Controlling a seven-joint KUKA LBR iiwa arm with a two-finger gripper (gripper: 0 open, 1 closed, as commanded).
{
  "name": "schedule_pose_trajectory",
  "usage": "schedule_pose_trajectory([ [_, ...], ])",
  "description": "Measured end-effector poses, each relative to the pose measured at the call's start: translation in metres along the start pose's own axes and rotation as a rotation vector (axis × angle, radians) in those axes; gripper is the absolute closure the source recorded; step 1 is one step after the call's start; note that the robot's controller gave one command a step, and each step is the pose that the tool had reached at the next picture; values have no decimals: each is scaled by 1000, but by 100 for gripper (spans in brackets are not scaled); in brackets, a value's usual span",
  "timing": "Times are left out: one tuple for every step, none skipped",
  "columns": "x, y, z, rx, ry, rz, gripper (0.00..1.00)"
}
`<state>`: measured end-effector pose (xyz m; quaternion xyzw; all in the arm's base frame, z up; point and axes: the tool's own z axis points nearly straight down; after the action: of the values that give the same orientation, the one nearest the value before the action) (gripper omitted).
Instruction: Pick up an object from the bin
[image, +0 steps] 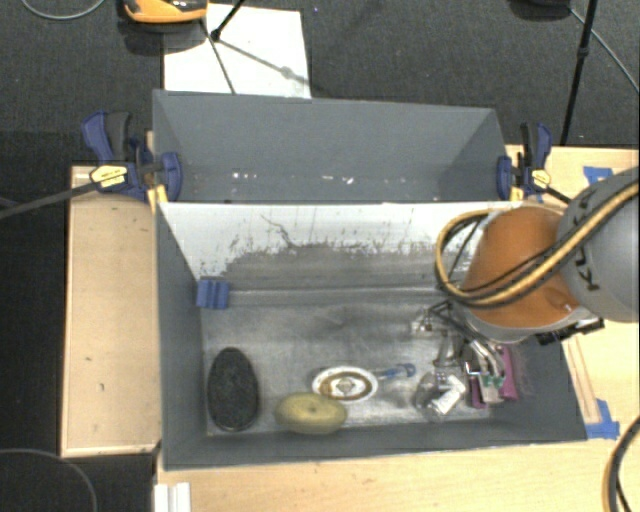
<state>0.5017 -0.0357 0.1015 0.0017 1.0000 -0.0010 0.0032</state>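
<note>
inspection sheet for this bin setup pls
surface: grey metal bin, floor scuffed
job's things: black oval pad, yellow-green lump, white round disc, along the front wall
clutter: purple and silvery bits heaped at right front
grippers: gripper low over that heap
cables: yellow and black cables looped round the orange cover
surroundings: white sheet behind the bin

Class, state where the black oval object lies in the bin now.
In the camera view the black oval object lies at the lower left of the bin, just left of the yellow-green lump, across from the end effector at the right.
</note>
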Motion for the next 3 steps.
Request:
schedule_pose_trajectory([
  [6, 68, 0, -5, 7, 125, 0],
  [12, 16, 29, -3, 0, 265, 0],
  [-10, 38, 29, -2, 0, 259, 0],
])
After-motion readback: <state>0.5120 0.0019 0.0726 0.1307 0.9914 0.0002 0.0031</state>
